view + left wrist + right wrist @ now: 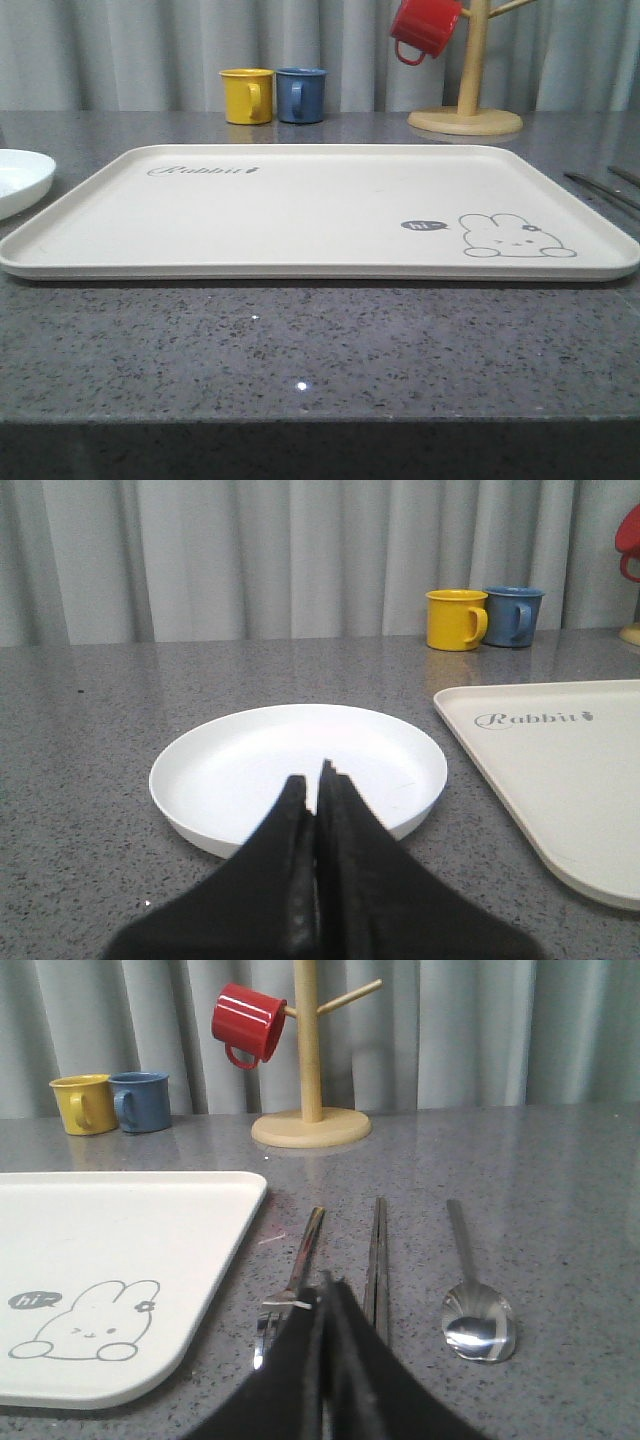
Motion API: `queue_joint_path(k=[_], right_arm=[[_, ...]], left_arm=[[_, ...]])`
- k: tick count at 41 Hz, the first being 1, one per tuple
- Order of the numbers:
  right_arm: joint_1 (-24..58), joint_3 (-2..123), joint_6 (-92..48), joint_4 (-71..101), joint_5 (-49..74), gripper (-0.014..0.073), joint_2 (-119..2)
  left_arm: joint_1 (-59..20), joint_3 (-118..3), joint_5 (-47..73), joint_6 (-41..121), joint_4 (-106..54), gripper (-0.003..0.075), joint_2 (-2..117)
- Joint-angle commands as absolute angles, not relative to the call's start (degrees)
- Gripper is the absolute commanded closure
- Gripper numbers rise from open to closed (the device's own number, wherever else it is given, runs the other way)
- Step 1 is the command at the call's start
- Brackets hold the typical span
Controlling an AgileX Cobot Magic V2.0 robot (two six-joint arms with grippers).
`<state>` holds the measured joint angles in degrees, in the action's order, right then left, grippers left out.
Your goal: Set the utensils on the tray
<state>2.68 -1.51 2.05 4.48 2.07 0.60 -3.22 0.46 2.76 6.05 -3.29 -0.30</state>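
The cream tray [300,215] with its rabbit drawing lies in the middle of the grey counter, nothing on it. A round white plate [298,765] rests on the counter to the tray's left, and its edge [18,180] shows in the front view. My left gripper [317,778] is shut, hovering just short of the plate. To the tray's right lie a silver fork [290,1280], a pair of chopsticks [377,1255] and a long-handled spoon [476,1315], side by side. My right gripper [327,1282] is shut and empty, over the gap between fork and chopsticks.
A yellow mug [247,95] and a blue mug [301,94] stand behind the tray. A wooden mug tree [466,110] at the back right carries a red mug [424,27]. Grey curtains hang behind the counter.
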Motion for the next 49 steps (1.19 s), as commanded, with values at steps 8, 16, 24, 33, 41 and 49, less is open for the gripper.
queue_joint_path(k=[8, 16, 24, 33, 41, 49], right_arm=[[2.2, -1.5, 1.9, 3.8, -3.2, 0.0662, 1.6], [2.2, -1.5, 1.9, 3.8, -3.2, 0.0662, 1.6], [2.2, -1.5, 1.9, 3.8, -3.2, 0.0662, 1.6], [2.2, -1.4, 1.9, 3.8, -4.1, 0.0662, 1.6], [2.2, 4.6, 1.9, 4.0, -0.9, 0.0662, 1.5], [2.2, 16.8, 1.9, 3.9, 10.3, 0.0662, -1.3]], left_arm=[[-3.8, 0.3, -1.6, 5.6, -3.3, 0.0738, -1.7], [-3.8, 0.3, -1.6, 5.6, -3.3, 0.0738, -1.7], [-3.8, 0.3, -3.7, 5.8, -0.5, 0.0738, -1.7], [-3.8, 0.3, -6.8, 5.8, -0.5, 0.0738, -1.7], [-3.8, -5.5, -5.8, 5.8, -0.6, 0.0738, -1.3], [-3.8, -19.4, 5.8, 5.8, -0.6, 0.0738, 3.0]])
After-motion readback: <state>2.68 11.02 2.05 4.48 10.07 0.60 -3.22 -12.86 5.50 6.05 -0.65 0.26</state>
